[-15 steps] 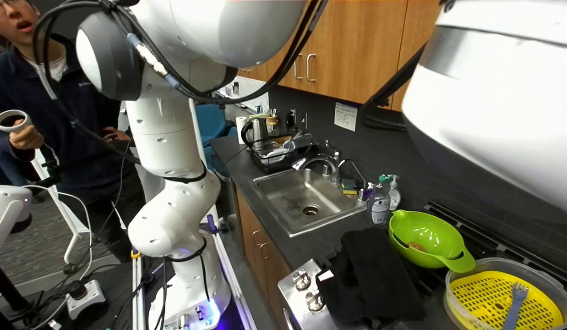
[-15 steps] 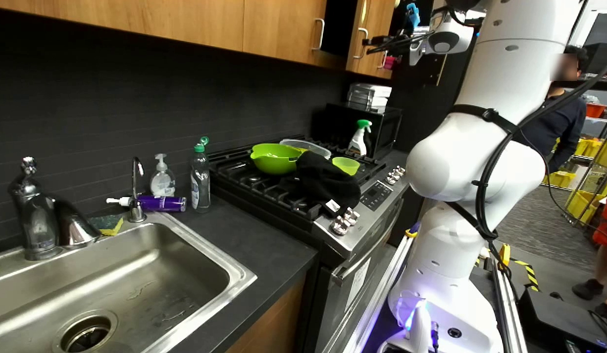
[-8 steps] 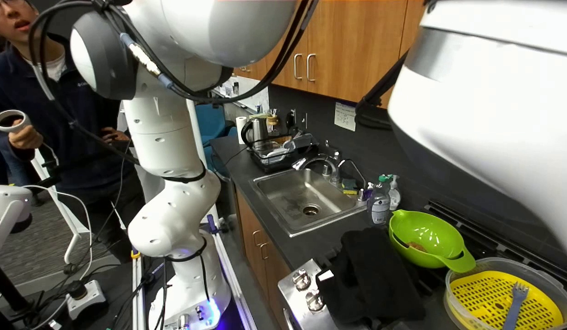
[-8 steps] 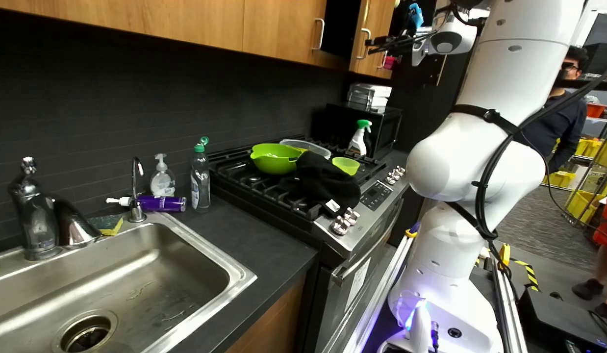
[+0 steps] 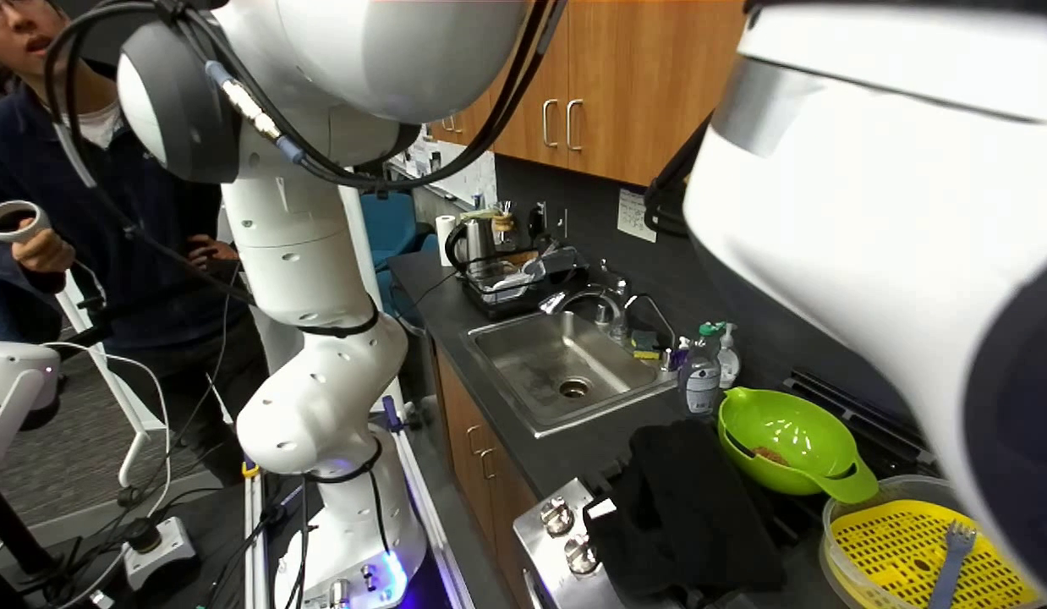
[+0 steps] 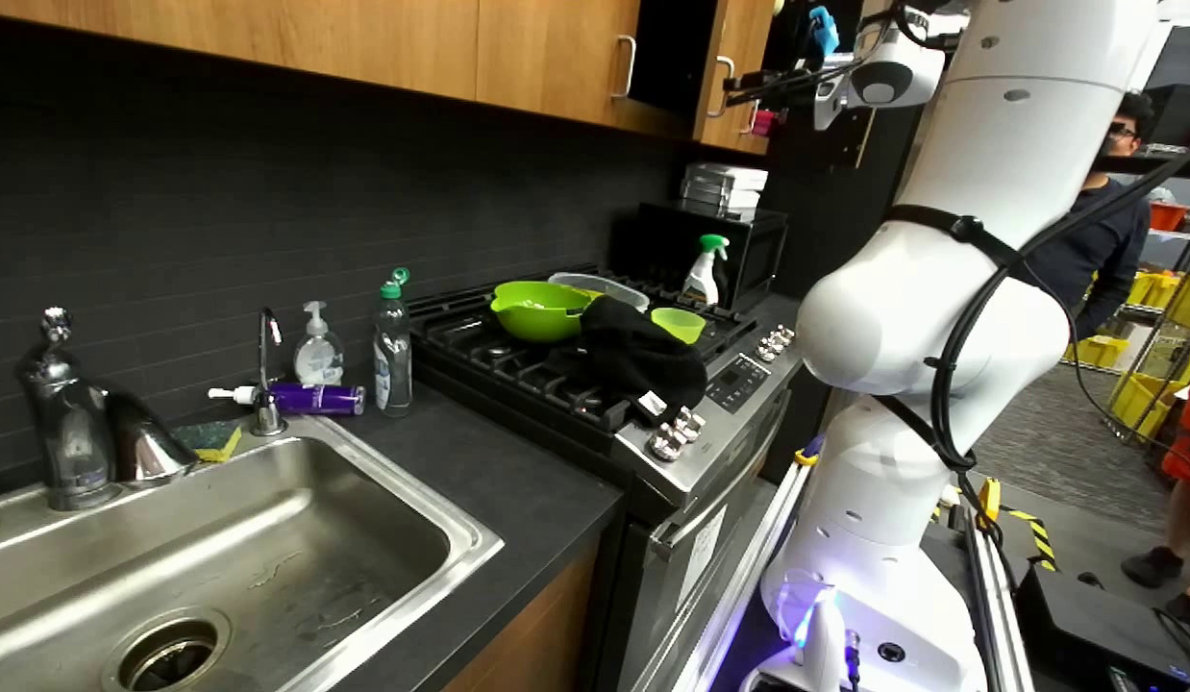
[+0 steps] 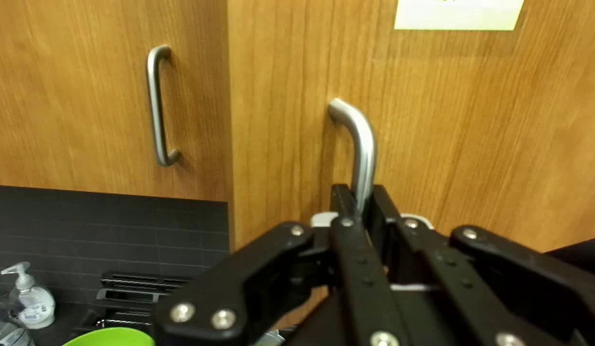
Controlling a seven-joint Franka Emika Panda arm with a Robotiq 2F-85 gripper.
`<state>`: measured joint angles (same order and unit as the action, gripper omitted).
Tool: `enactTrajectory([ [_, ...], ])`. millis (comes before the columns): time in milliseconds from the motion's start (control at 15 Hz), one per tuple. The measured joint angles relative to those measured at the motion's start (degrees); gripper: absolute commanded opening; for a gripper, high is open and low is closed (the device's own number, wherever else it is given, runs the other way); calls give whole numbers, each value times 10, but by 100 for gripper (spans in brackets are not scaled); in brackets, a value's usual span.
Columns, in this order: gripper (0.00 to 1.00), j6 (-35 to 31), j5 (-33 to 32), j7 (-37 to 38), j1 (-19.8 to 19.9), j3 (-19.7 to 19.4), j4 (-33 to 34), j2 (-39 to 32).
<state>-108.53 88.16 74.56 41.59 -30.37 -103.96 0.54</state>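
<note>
Pincer (image 7: 359,194) pinches metal handle (image 7: 364,149) of open wooden door (image 7: 446,134) from both sides, likely so it won't slip away.

Writing on several things, none of it legible.
In the wrist view, the yellow note (image 7: 458,15) on the door (image 7: 422,120) shows only a scrap of writing at the top edge, and the label (image 7: 35,315) on the soap (image 7: 37,299) is too blurred to read. In an exterior view, lines on the paper (image 5: 636,215) on the wall (image 5: 595,216) and print on the clear bottle (image 5: 702,376) are too small; in an exterior view, so are those on the oven's (image 6: 657,586) sheet (image 6: 701,553) and the purple bottle (image 6: 314,398).
</note>
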Motion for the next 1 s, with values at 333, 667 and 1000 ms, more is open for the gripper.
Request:
enactTrajectory([
  [333, 3, -24, -1, 0, 0, -3, -17, 17],
  [667, 3, -44, -1, 0, 0, -7, -29, 29],
  [1000, 3, -61, -4, 0, 0, -7, -37, 38],
])
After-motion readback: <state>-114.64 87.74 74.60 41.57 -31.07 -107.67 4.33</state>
